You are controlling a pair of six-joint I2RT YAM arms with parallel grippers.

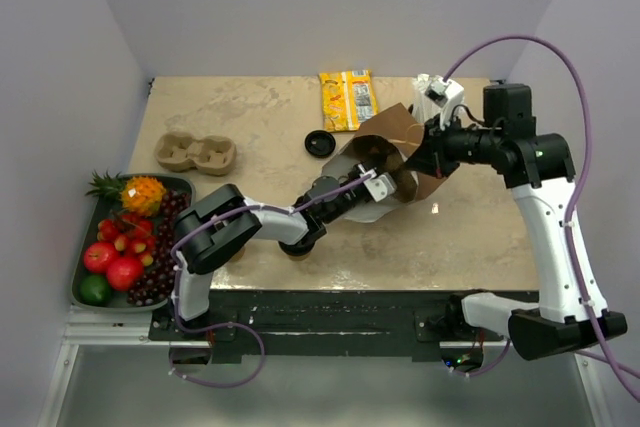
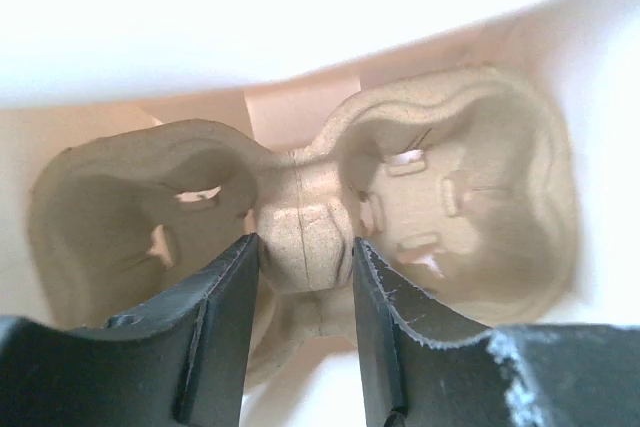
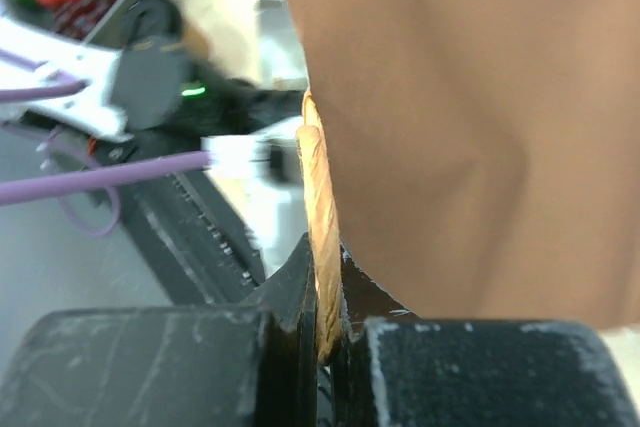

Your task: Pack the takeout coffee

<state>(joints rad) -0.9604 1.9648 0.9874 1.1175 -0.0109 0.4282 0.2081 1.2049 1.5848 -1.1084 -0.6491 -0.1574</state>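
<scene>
Coffee set, location: black lid (image 1: 320, 143) flat on the table, upper centre of the top view, just left of the paper bag (image 1: 398, 133). Paper cups not plainly in view. Round brown shape (image 1: 298, 249) under the left arm, lower centre, possibly one of them, too hidden to tell.

Handling, by judgement: cups light and thin-walled, likely to dent or ovalise under a hard squeeze. Best taken around the body a little below the rolled rim, kept upright. Lid stiff but thin and slick; best pinched at its edge, since flat on the table gives little purchase.

Left gripper (image 2: 305, 247): deep inside the bag, partly spread, fingers (image 2: 225, 317) clasping the central ridge of a moulded carrier (image 2: 300, 197) held up well above the table. Both wells of that carrier empty.

Right gripper (image 3: 325, 272): clenched tight on the bag's twisted paper handle (image 3: 318, 177), brown bag wall filling the right of that wrist view; mouth of the bag held up and open, right of centre in the top view.

Other stock: second empty carrier (image 1: 195, 154), upper left of the table, well apart from the bag.
</scene>
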